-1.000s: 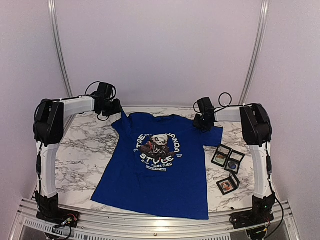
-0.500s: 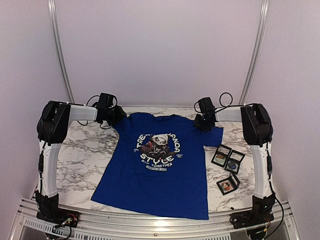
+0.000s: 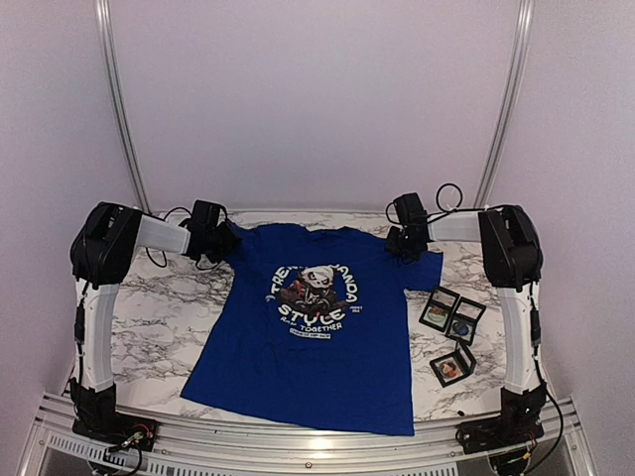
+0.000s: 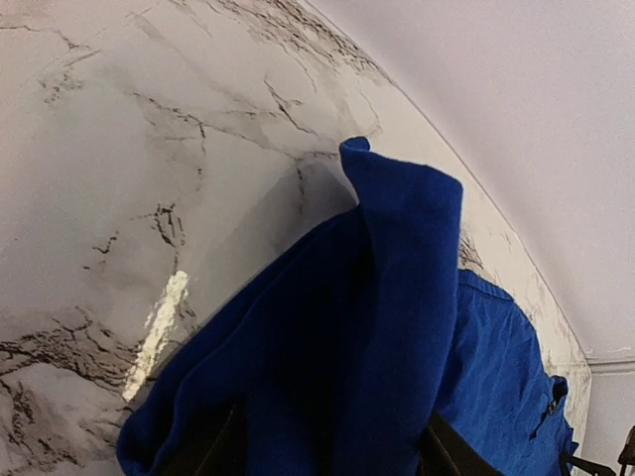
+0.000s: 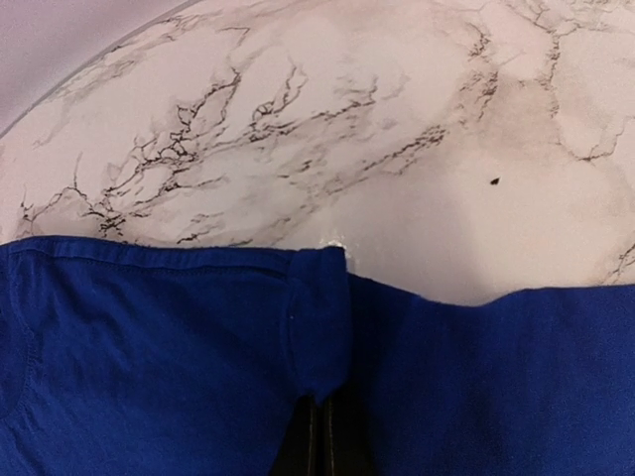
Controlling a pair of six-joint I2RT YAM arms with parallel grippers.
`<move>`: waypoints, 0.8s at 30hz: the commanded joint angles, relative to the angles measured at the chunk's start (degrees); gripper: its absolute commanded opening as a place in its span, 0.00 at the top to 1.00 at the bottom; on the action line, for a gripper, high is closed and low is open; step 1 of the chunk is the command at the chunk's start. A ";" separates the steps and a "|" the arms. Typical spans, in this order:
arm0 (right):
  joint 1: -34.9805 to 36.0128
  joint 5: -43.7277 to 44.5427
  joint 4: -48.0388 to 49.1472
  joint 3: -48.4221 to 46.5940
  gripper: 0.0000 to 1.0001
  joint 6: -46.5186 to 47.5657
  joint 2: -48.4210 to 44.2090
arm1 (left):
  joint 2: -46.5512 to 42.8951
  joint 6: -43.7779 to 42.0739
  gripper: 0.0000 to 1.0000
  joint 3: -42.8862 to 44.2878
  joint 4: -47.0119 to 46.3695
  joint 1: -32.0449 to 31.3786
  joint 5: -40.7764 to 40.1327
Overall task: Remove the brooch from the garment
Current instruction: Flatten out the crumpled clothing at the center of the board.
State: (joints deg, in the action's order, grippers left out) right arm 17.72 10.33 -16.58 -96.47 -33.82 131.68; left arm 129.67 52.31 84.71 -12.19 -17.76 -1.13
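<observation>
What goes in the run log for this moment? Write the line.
left gripper: at shirt sleeve, grip unclear | right gripper: shut on shirt edge | brooch: not seen

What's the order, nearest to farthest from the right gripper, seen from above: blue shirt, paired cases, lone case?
1. blue shirt, pinched in the right gripper.
2. paired cases, right of the shirt.
3. lone case, nearer the bases.
</observation>
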 commanded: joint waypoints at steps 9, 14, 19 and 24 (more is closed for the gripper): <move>-0.71 -2.68 0.79 0.40 1.00 0.84 -1.94 | -5.44 2.31 0.41 -11.04 -1.33 3.61 -4.01; -0.75 -5.21 1.76 -0.11 0.84 3.15 -2.05 | -4.41 1.16 0.41 -9.08 -0.26 4.71 -2.49; -0.50 -6.45 0.30 -3.21 0.59 6.83 -1.58 | -3.41 0.28 0.41 -6.76 0.78 5.43 -1.26; 1.18 -2.71 -3.88 -8.52 0.38 11.01 -0.24 | -2.14 -0.69 0.41 -4.19 1.73 5.54 0.06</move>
State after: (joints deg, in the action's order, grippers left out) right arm 17.63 5.17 -17.52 -99.33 -27.38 131.66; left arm 125.38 53.39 78.35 -13.80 -12.64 -2.07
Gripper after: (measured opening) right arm 0.558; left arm 0.589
